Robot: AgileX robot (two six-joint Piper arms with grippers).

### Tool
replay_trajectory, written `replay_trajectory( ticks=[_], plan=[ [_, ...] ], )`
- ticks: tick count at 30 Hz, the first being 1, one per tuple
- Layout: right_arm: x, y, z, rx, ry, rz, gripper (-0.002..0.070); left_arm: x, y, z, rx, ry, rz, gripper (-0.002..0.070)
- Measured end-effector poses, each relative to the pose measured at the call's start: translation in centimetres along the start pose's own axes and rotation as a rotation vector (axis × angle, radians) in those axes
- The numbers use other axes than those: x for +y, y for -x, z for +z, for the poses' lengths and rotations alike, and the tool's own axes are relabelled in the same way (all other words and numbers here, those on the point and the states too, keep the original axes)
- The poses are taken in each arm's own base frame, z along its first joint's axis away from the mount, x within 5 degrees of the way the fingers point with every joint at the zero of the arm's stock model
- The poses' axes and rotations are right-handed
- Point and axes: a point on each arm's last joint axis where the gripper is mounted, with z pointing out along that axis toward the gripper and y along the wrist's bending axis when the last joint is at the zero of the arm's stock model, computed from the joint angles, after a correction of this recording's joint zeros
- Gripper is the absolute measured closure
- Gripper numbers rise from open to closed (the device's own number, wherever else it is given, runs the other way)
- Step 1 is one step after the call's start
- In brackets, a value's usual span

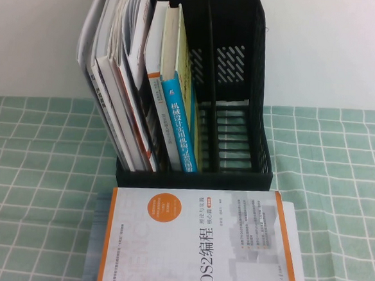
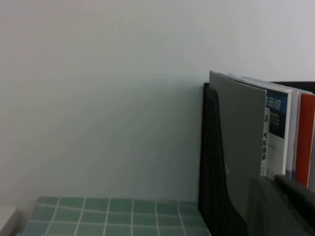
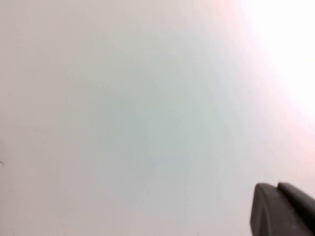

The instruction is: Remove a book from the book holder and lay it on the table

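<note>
The book point(image 1: 178, 124), pale yellow-green with a blue spine and white characters, stands upright and leaning in the black book holder point(image 1: 240, 118), against the divider after the left compartment. The holder stands at the back of the mint-green gridded table point(image 1: 38, 156). Neither arm shows in the high view. In the left wrist view my left gripper point(image 2: 275, 180) is shut and empty, off to the side of the holder's outer wall point(image 2: 211, 162). In the right wrist view my right gripper point(image 3: 277, 186) is shut and empty, facing only the white wall.
A white ROS2 book point(image 1: 199, 250) with orange edges lies flat on the table in front of the holder. Several magazines point(image 1: 115, 65) and a thin white book point(image 1: 156, 55) fill the holder's left side. A white wall stands behind.
</note>
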Motion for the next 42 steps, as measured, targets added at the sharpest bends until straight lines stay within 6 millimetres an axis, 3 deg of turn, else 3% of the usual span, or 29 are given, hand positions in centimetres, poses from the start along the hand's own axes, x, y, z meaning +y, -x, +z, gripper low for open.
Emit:
replay_trajectory(
  ticks=[3,8,14,20,27,30,35,42],
  plan=[
    [-0.1,0.6,0.2,0.041,0.018,-0.05,0.068,-0.3,1.9,-0.3,0.057,0.012,-0.007,0.0678],
    [-0.9,3.4,0.4,0.134,0.023,-0.145,0.068,-0.8,4.9,0.0,0.198,0.039,-0.019,0.0678],
    [-1.8,6.5,0.9,0.197,0.011,-0.156,0.068,-1.0,5.7,1.9,0.23,0.045,-0.035,0.0678],
    [-1.8,6.6,3.8,0.248,0.049,-0.215,0.068,-1.3,6.1,5.0,0.301,0.05,-0.108,0.0678],
    [-0.6,6.2,8.6,0.091,0.125,-0.273,0.068,-1.7,7.1,10.7,0.359,0.052,-0.136,0.0678],
    [0.6,5.7,10.7,0.022,0.228,-0.224,0.068,-2.8,7.4,12.8,0.376,-0.011,-0.117,0.0678],
    [2.6,4.1,12.9,0.024,0.423,-0.169,0.068,-6.5,7.0,15.6,0.436,-0.179,-0.106,0.0678],
    [5.4,2.1,13.5,0.099,0.602,-0.085,0.068,-12.0,4.7,18.4,0.55,-0.356,-0.063,0.0678]
  ],
)
